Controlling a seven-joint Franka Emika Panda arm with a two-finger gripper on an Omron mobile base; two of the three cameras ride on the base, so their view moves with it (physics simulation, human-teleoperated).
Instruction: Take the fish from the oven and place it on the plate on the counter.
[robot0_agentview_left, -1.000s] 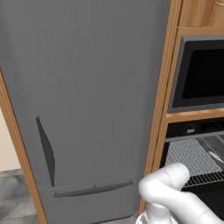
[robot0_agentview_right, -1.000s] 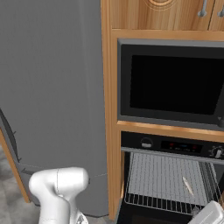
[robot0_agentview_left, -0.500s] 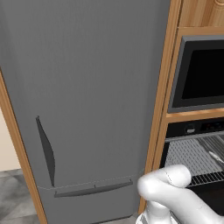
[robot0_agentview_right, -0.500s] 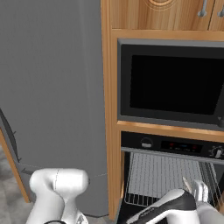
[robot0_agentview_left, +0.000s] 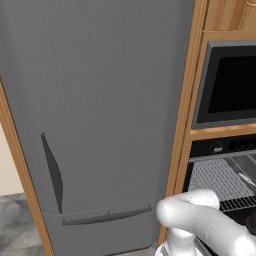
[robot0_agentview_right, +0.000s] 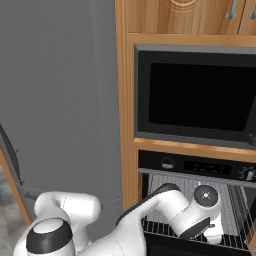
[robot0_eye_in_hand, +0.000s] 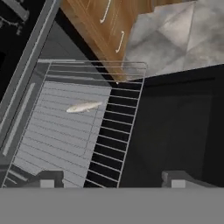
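- Progress: early. The fish (robot0_eye_in_hand: 84, 106) lies loose on the wire rack (robot0_eye_in_hand: 70, 131) of the oven (robot0_agentview_right: 200, 200), ungrabbed. Oven door (robot0_eye_in_hand: 175, 131) is already down, rack pulled partway out over it.
- Left to do: reach, grasp, lift, carry to the plate, release. Plate and counter aren't framed in any of the three views, so I can't judge the drop-off side.
- The gripper (robot0_eye_in_hand: 111, 179) has its fingertips (robot0_eye_in_hand: 48, 178) spread wide with nothing between them. It hovers above the rack, well apart from the fish; in the hand view the fish sits off to one side of the midline between the tips, not centred.
- In the right base view the arm's wrist (robot0_agentview_right: 202, 212) is in front of the oven opening, just under the control strip (robot0_agentview_right: 200, 167).
- Edges to watch: the rack's front rail and side wires, and the wooden frame (robot0_agentview_right: 127, 125) beside the cavity.
- Fish is slim and lies flat on thin wires (my guess: the fingers need to come down close to the rack, so tip-on-wire contact is the likely snag).
- Open room: above the lowered door looks clear, with tiled floor (robot0_eye_in_hand: 175, 39) beyond it. Tight upward: the microwave (robot0_agentview_right: 195, 95) sits directly above the oven.
- The grey fridge (robot0_agentview_left: 95, 120) flanks the arm's base on the left.
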